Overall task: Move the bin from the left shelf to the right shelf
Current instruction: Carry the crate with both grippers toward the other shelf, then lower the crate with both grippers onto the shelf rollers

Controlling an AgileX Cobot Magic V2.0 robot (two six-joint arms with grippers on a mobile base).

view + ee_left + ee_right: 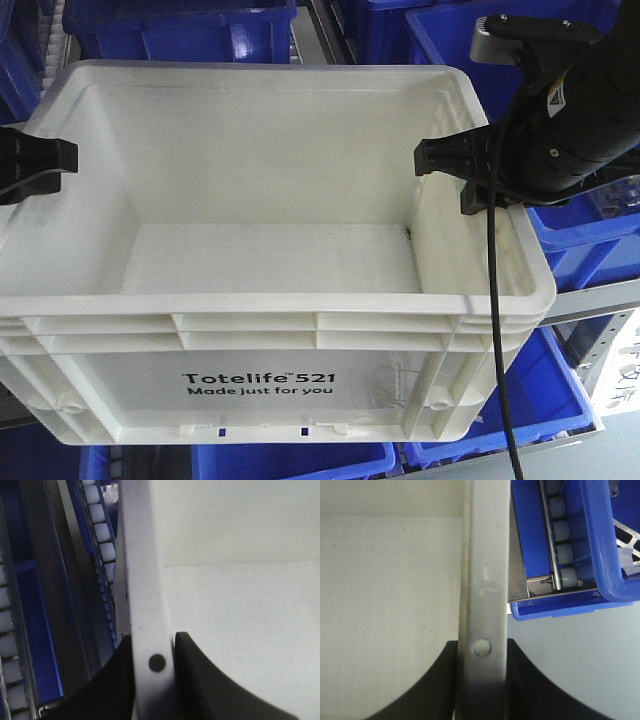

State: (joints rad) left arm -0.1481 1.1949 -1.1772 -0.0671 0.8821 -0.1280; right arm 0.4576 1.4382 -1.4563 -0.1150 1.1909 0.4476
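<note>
Surroundings: shelving packed with blue rectangular plastic bins (180, 25), behind, at right and underneath. A grey metal shelf rail (600, 297) crosses between the bin tiers at right.

Left wrist view: row of small white plastic rollers (102, 530) beside a dark metal upright (55, 580), blue plastic further left.

Right wrist view: grey rollers (563, 555) along a metal track, with a plain pale grey floor (580, 670) below.

Light is even and diffuse.
</note>
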